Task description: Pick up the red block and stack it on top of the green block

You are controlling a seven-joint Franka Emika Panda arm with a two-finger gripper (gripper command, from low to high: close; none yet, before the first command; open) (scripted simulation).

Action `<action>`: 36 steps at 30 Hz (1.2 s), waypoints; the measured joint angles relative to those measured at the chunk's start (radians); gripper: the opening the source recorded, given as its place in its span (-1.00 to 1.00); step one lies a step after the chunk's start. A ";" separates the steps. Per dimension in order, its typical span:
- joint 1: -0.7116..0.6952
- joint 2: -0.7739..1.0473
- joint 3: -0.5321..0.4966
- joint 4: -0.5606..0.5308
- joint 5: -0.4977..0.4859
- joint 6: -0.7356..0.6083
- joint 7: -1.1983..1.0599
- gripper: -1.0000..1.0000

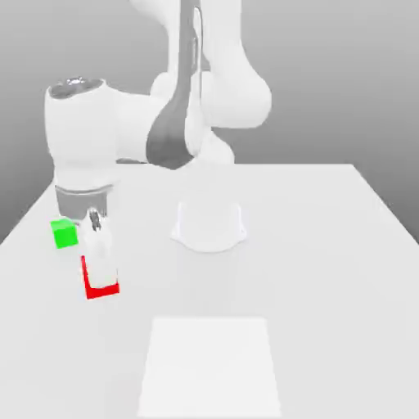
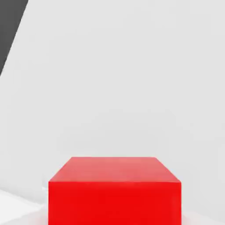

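Note:
The red block (image 1: 102, 289) sits low over the white table (image 1: 327, 245), near the exterior view's left. My gripper (image 1: 100, 277) comes down on it from above. A white finger (image 1: 101, 245) covers most of the block's front, so only a red edge and the bottom strip show. The jaws are shut on the red block. In the hand view the red block (image 2: 114, 193) is very close to the camera, with the white table behind it. The green block (image 1: 64, 233) rests on the table just behind and to the left of the gripper, apart from the red block.
The arm's round white base (image 1: 209, 229) stands mid-table to the right of the blocks. A lighter white rectangle (image 1: 211, 364) lies flat on the table toward the front. The table's left edge (image 1: 24, 221) runs close to the green block.

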 joint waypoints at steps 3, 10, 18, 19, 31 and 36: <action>-0.101 -0.030 -0.072 -0.014 -0.038 -0.014 0.023 -1.00; -0.347 -0.081 -0.230 -0.049 -0.128 -0.028 0.079 -1.00; -0.554 -0.099 -0.383 -0.081 -0.188 -0.018 0.116 -1.00; -0.549 -0.097 -0.389 -0.079 -0.175 -0.019 0.107 -1.00; -0.440 0.007 -0.447 -0.062 0.009 0.065 -0.021 -1.00; -0.399 0.090 -0.466 -0.066 0.114 0.143 -0.094 -1.00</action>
